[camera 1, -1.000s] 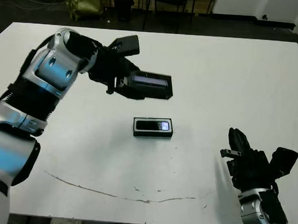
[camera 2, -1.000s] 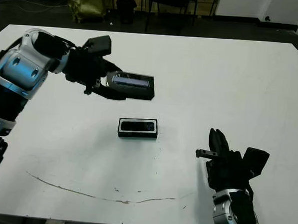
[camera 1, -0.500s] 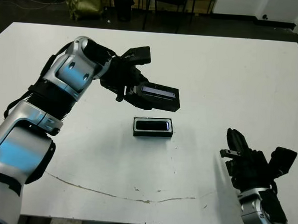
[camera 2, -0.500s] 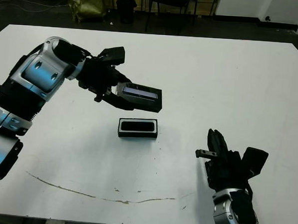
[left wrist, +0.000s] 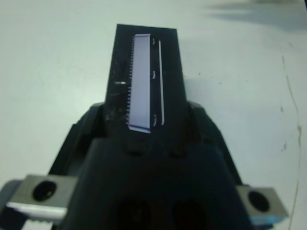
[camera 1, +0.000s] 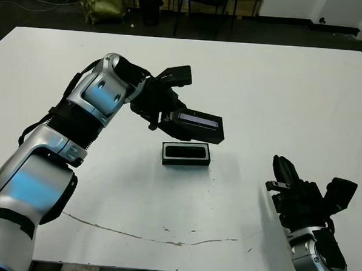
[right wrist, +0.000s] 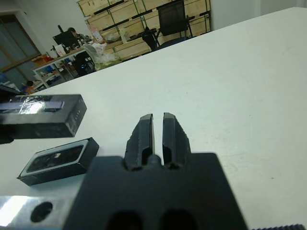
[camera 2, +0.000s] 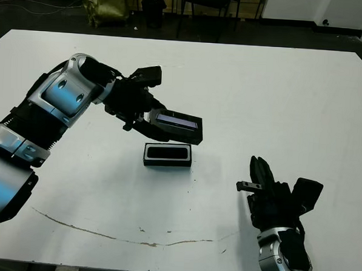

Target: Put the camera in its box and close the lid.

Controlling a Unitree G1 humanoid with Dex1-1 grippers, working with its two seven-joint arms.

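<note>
Just then the left gripper (camera 1: 170, 118) had its fingers clamped on one end of the lid (camera 1: 198, 125), carrying it in the air slightly behind and above the box (camera 1: 186, 154), clear of it. That box sat open near the middle of the white table (camera 1: 280, 98) with the camera (camera 1: 185, 152) lying flat inside, its dark face up. Well off to the right, near the table's front edge, the right gripper (right wrist: 158, 129) was empty, its two fingers drawn nearly together and pointing across the table.
</note>
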